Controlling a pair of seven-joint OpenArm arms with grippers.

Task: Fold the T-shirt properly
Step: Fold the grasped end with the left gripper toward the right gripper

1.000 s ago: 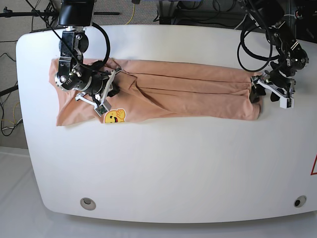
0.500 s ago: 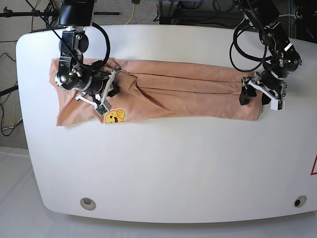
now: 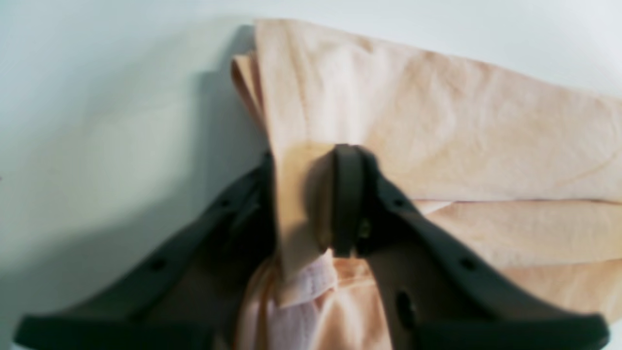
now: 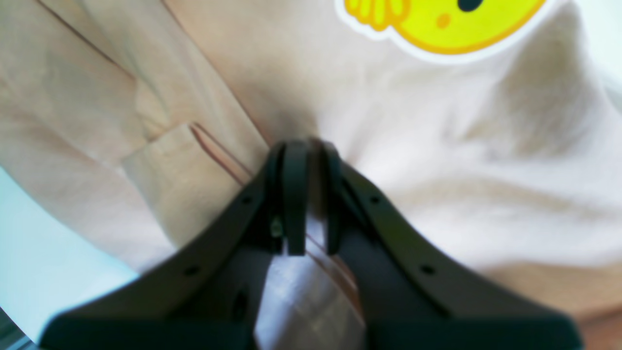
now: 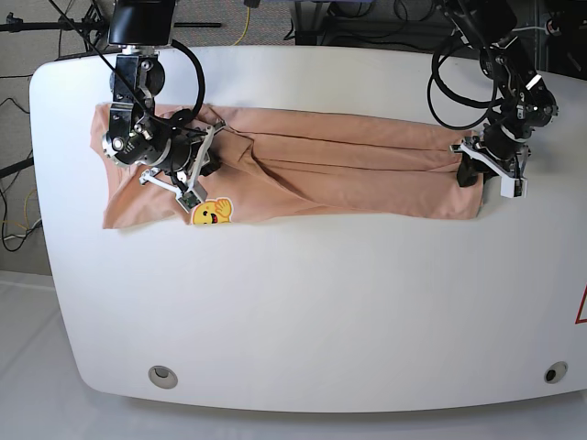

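Observation:
The peach T-shirt (image 5: 348, 174) lies as a long folded band across the far half of the white table (image 5: 303, 312). Its yellow smiley print (image 5: 212, 213) sits near the left end. In the base view my right gripper (image 5: 204, 170) stands just above the print, shut on a pinch of cloth. The right wrist view shows its fingers (image 4: 294, 194) close together with fabric between them and the smiley print (image 4: 447, 24) beyond. My left gripper (image 5: 474, 170) is at the band's right end. Its fingers (image 3: 347, 194) are shut on the layered edge of the T-shirt (image 3: 437, 126).
Two round metal fittings (image 5: 163, 375) (image 5: 553, 372) are set into the table near its front corners. Black cables (image 5: 454, 82) hang from both arms along the back edge. A red mark (image 5: 581, 307) shows at the right border.
My left gripper has moved in over the shirt's right end and shut on the edge. The right gripper keeps its pinch, and the left end of the cloth has shifted slightly.

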